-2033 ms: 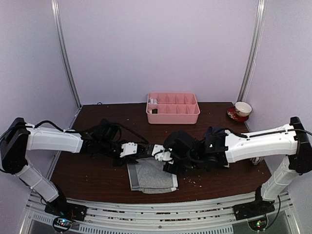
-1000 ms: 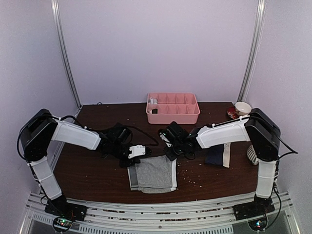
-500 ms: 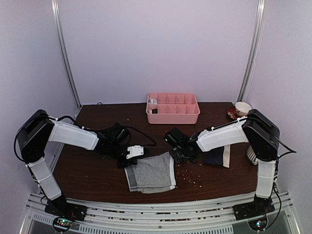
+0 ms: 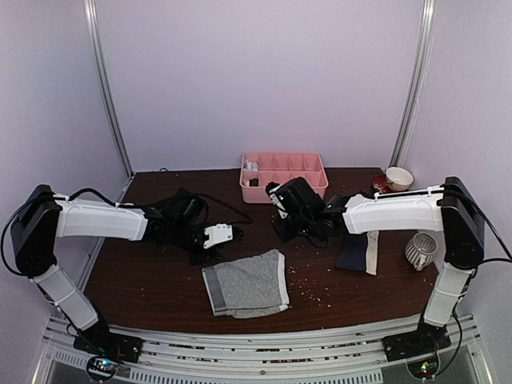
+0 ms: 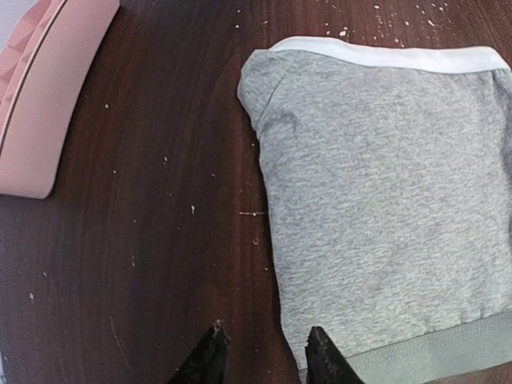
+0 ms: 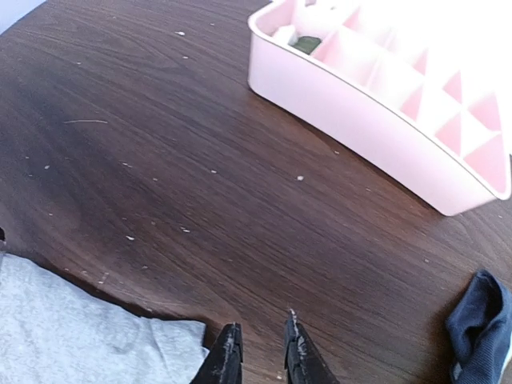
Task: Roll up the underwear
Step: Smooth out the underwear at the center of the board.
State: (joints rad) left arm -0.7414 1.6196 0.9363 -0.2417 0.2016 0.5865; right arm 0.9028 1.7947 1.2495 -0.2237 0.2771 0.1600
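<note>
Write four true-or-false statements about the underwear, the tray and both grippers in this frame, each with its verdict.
1. The grey underwear lies flat, not rolled. True.
2. The left gripper clamps the grey underwear. False: its jaws are empty.
3. The navy underwear sits in the pink tray. False: it lies on the table, apart from the tray.
4. The right gripper holds nothing. True.

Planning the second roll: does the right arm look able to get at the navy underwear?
Probably yes: the navy underwear lies uncovered on the table near the empty right gripper, with nothing between them.
</note>
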